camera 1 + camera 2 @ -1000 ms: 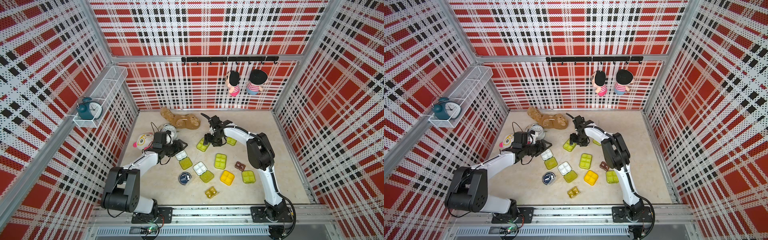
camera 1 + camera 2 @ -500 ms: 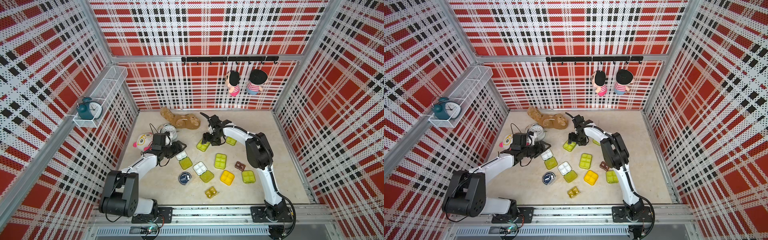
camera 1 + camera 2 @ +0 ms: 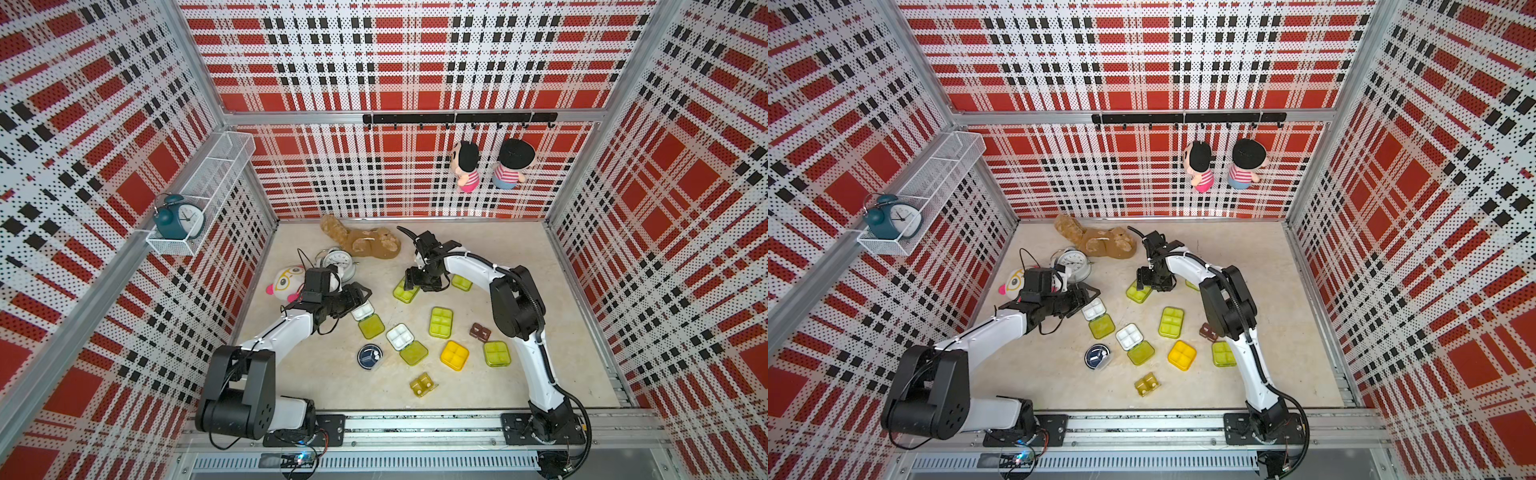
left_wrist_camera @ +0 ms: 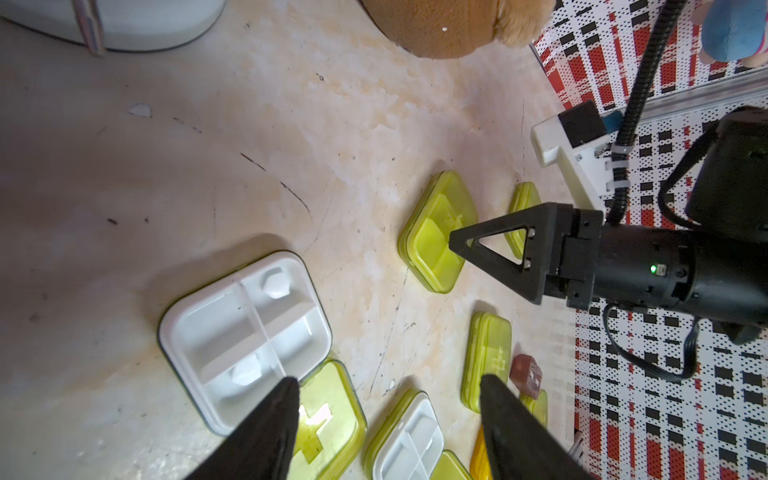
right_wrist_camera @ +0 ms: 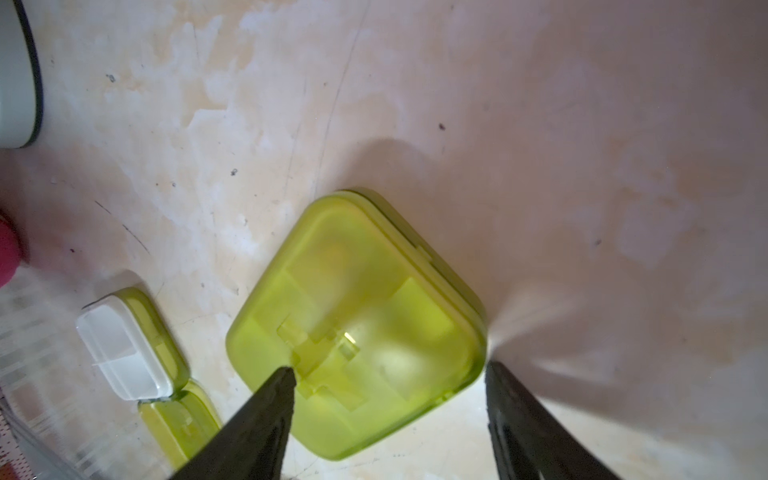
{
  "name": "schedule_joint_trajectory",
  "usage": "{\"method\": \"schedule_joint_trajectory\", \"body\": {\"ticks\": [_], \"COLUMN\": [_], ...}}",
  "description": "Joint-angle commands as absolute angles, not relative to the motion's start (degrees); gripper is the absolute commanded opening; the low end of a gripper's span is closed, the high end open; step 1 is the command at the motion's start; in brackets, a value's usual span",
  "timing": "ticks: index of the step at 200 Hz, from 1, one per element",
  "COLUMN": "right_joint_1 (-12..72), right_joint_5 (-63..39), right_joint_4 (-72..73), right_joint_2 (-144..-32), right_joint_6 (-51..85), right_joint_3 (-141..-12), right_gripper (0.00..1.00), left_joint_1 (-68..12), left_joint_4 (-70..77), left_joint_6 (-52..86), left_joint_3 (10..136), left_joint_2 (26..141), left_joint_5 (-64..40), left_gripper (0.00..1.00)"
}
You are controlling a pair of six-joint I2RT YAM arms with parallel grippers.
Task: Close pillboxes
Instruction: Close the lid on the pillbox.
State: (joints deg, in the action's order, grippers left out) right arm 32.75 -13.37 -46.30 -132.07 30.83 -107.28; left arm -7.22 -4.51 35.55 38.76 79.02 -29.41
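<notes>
Set against the picture from a second before, little differs. The left pincer has crept slightly nearer the open pillbox. The right pincer stays over the closed lime pillbox, and every box lies where it lay.

The left pincer's jaws stand apart with nothing between them. The open pillbox's white four-cell tray lies just ahead of one fingertip, which overlaps the box's flat-lying lime lid. White tablets show in two cells.

The right pincer is also spread and grips nothing. One of its tips hangs over the middle of the closed lid, the other just outside the box's corner. Whether either touches the box cannot be told.

On the arm-base side of both pincers, in both top views, lie a second open pillbox, a shut lime pillbox, an orange-yellow pillbox, a brown pillbox, an amber pillbox and a round navy pillbox.

The lime lids bear a moulded cross. The navy lid's white mark and the dial figures of the alarm clock behind the left pincer are too small to read.
</notes>
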Motion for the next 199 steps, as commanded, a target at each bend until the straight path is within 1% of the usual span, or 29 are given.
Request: {"method": "schedule_joint_trajectory", "body": {"ticks": [1,43,73,120,141,174,191,199], "right_joint_1": [33.31,33.75,33.76,32.57,31.93,31.92,31.91,31.91], "right_joint_5": [-8.71,-6.53,-4.2,-4.66,-6.61,-10.12,-11.4,-12.3], "right_joint_4": [-48.87,-49.91,-50.98,-51.61,-49.66,-45.65,-45.42,-45.7], "right_joint_2": [-136.52,-139.49,-141.29,-143.46,-140.89,-132.72,-128.24,-126.19], "right_joint_6": [28.18,26.81,26.63,26.41,25.13,23.81,24.82,25.54], "right_joint_3": [-105.48,-108.73,-111.78,-117.93,-119.16,-117.7,-115.72,-114.15], "right_gripper": [0.74,0.73,0.74,0.75,0.76,0.78,0.78,0.78], "left_joint_1": [-6.77,-6.76,-6.78,-6.42,-6.49,-7.33,-8.19,-8.68], "left_joint_4": [-4.9,-7.28,-9.36,-11.07,-11.28,-11.34,-11.34,-11.14], "left_joint_6": [35.18,33.76,32.55,31.62,31.55,30.95,30.44,30.12], "left_joint_3": [38.06,39.92,41.07,41.97,42.7,44.16,44.93,45.23], "left_joint_2": [78.27,79.36,79.8,80.07,80.07,79.98,80.22,80.36], "left_joint_5": [-28.52,-28.13,-27.64,-27.4,-27.72,-28.26,-28.38,-28.55], "left_gripper": [0.71,0.71,0.71,0.71,0.71,0.72,0.74,0.76]}}
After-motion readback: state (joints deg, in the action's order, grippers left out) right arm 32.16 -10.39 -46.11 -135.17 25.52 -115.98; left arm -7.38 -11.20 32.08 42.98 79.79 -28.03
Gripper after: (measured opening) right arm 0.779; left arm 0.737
